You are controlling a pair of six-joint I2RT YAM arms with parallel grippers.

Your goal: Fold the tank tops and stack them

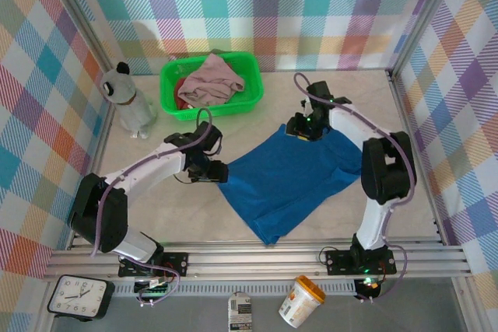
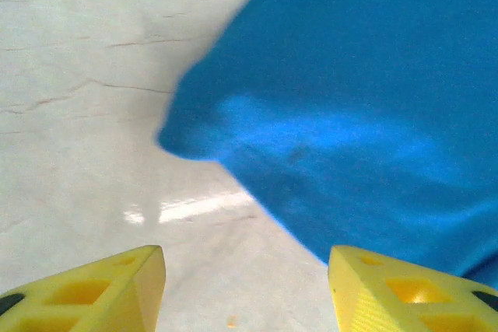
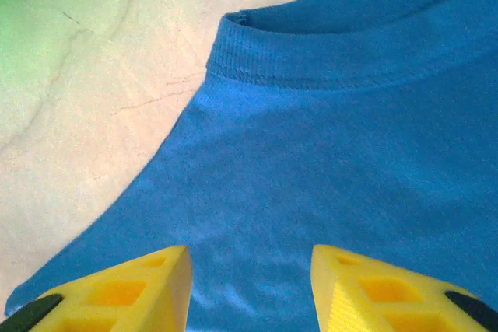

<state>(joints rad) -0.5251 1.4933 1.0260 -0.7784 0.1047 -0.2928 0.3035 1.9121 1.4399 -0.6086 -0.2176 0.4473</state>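
The blue tank top [image 1: 292, 180] lies spread flat on the surface [image 1: 156, 215], on the arms' side of the green basket [image 1: 253, 91] and a little to its right. The left fingers [image 2: 117, 289] stand apart with only bare surface between them. The cloth's rounded left corner lies just ahead of them, and its edge runs down to the right-hand finger; whether it touches I cannot tell. The right fingers [image 3: 397, 293] are also parted and grip nothing. They hang over the corner of the top nearest the basket, with flat blue cloth across the gap between them and a stitched hem just beyond the tips. In the basket the mauve-pink tank top [image 1: 212, 79] lies crumpled over the dark red tank top [image 1: 180, 88].
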